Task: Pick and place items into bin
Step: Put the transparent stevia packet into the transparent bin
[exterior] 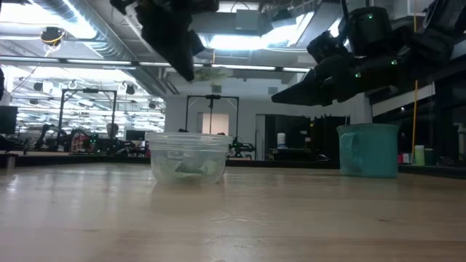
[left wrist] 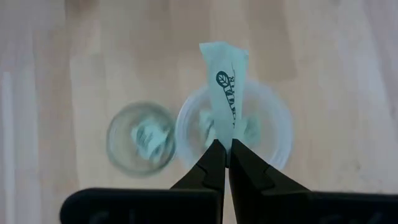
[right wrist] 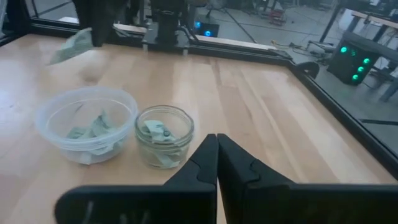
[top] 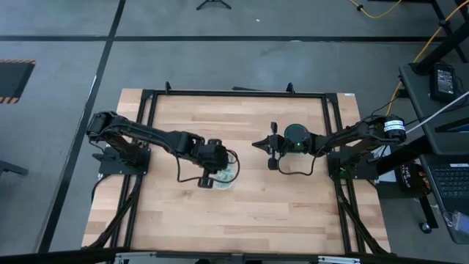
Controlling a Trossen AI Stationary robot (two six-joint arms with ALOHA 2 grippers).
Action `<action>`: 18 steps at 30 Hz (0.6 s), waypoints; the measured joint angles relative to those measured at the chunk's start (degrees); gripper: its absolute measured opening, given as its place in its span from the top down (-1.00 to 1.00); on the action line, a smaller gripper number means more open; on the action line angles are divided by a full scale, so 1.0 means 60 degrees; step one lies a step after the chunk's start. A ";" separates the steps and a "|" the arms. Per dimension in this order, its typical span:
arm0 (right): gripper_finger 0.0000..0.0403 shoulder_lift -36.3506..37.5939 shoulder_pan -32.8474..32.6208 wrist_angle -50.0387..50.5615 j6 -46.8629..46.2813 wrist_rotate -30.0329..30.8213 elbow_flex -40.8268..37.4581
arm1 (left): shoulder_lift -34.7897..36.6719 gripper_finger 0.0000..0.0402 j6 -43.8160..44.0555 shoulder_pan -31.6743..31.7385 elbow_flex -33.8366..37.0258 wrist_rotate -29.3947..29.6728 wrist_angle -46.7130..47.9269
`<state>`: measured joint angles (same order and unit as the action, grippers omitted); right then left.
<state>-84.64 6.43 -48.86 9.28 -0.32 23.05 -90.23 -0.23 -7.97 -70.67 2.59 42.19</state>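
Left gripper (left wrist: 224, 149) pinches one packet (left wrist: 225, 81) above the bin (left wrist: 277, 134).

The held packet is flat, pale teal-green, with a dark leaf-like mark and a line of print too small to read. It hangs over the clear round plastic bin, where several more packets (right wrist: 93, 132) lie. Just beside the bin stands a small glass jar (right wrist: 164, 135) with other packets (right wrist: 155, 132) inside. The right gripper (right wrist: 217, 149) hovers over the table (top: 249, 205), its fingers pressed together on nothing. A teal mug (exterior: 368, 150) stands apart from the bin, below the right arm.
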 joint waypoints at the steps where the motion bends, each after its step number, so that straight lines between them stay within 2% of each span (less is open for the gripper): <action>1: 0.98 0.0000 -0.0045 -0.0005 0.0004 -0.0001 0.0000 | -0.0050 0.98 0.0079 -0.0076 0.0000 0.0001 -0.0224; 5: 0.98 0.0000 -0.0068 -0.0018 0.0037 0.0004 0.0000 | -0.0325 0.98 0.0168 -0.0317 0.0000 0.0001 -0.0603; 18: 0.98 0.0000 -0.0068 -0.0026 0.0046 0.0006 0.0000 | -0.1549 0.98 0.0269 -0.0297 0.0000 -0.0197 -0.0297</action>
<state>-84.64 6.02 -49.01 9.55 -0.28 23.05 -99.52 1.39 -9.75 -70.67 1.41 40.41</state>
